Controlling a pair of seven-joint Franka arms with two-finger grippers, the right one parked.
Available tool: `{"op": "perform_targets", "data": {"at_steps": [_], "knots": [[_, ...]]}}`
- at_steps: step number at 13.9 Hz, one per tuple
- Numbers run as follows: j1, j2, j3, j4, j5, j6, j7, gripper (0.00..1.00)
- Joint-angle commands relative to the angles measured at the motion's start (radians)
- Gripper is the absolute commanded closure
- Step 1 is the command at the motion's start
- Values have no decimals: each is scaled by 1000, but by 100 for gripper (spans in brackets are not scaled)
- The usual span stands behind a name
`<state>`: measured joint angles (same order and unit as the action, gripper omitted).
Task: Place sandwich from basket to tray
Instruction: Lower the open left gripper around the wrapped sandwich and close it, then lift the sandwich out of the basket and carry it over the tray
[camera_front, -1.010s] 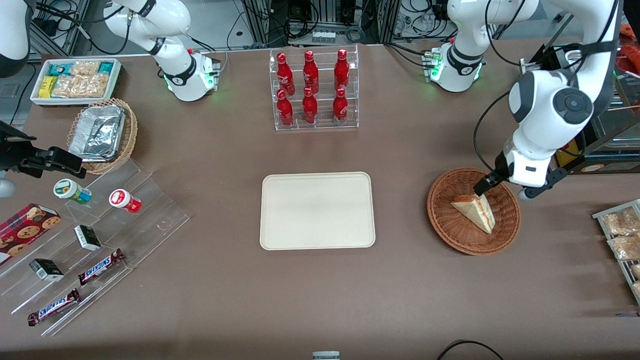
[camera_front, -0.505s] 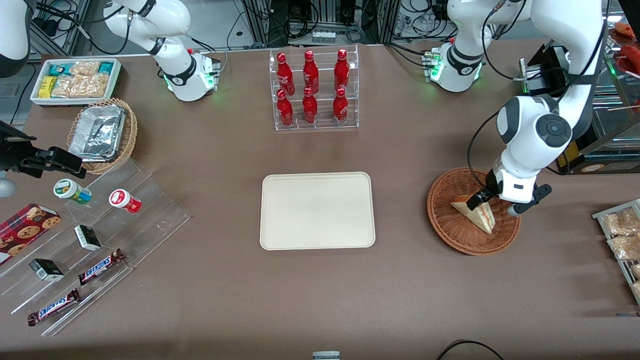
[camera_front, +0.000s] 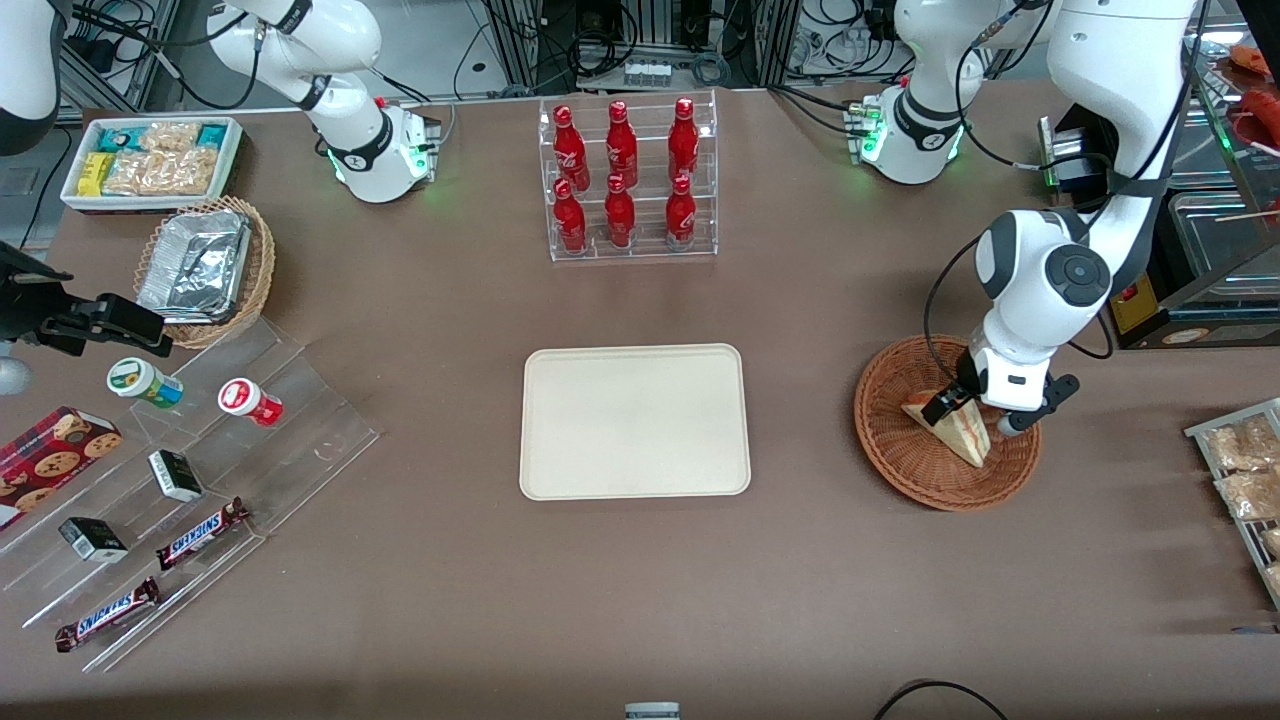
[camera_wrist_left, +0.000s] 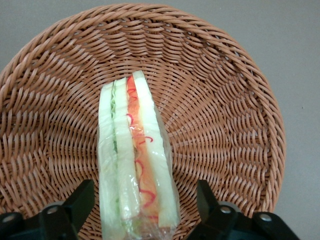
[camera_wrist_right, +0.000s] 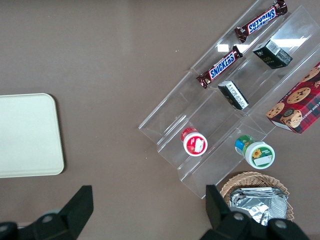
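The hand (camera_wrist_left: 142, 212) is spread astride the sandwich (camera_wrist_left: 135, 160) in the basket (camera_wrist_left: 240, 125); soft, film-wrapped bread should be pinched gently across its flat faces.

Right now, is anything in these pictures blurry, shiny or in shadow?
Front view: even light, soft shadow beside the tray, glints on the foil containers. Left wrist view: the open gripper straddles the sandwich in the basket; its wrapper glistens faintly and the weave is sharp. Right wrist view: glare on the clear acrylic steps.
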<state>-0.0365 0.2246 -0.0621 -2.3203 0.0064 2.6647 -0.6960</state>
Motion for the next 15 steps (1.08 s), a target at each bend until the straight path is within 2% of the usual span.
{"op": "perform_targets", "data": {"at_steps": [1,2,4,9,12,15], "knots": [[1,-16,1,-11,7,17,-34,91],[1,-22,1,-8,7,12,-33,100],[1,-62,1,-7,9,-26,-23,100],[-13,-224,-18,61,15,-334,6,100],[-13,-211,-154,247,15,-578,-6,100],[-13,-154,-292,381,15,-664,-68,100]]}}
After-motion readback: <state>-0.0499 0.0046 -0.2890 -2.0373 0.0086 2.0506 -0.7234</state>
